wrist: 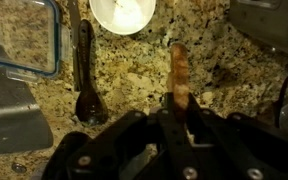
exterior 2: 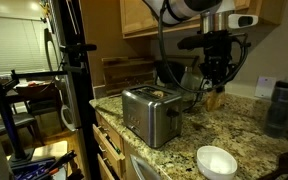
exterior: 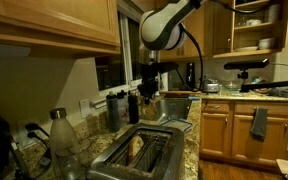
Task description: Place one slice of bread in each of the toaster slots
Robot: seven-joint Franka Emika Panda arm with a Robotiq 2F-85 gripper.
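My gripper [wrist: 181,115] is pinched closed on a slice of bread [wrist: 179,65], thin and brown-crusted, seen edge-on above the speckled granite counter [wrist: 134,70]. On the stone lie a dark long-handled spoon [wrist: 86,70], a round white bowl [wrist: 122,12] and a clear container lid [wrist: 19,35]. The toaster [exterior 2: 151,115], boxy shiny silver, stands apart from the hand. One of the toaster slots [exterior: 156,148] seems to hold a second slice [exterior: 136,148], though that view is dim.

Home kitchen: wooden cabinets [exterior: 44,25], granite counter [exterior 2: 219,125].
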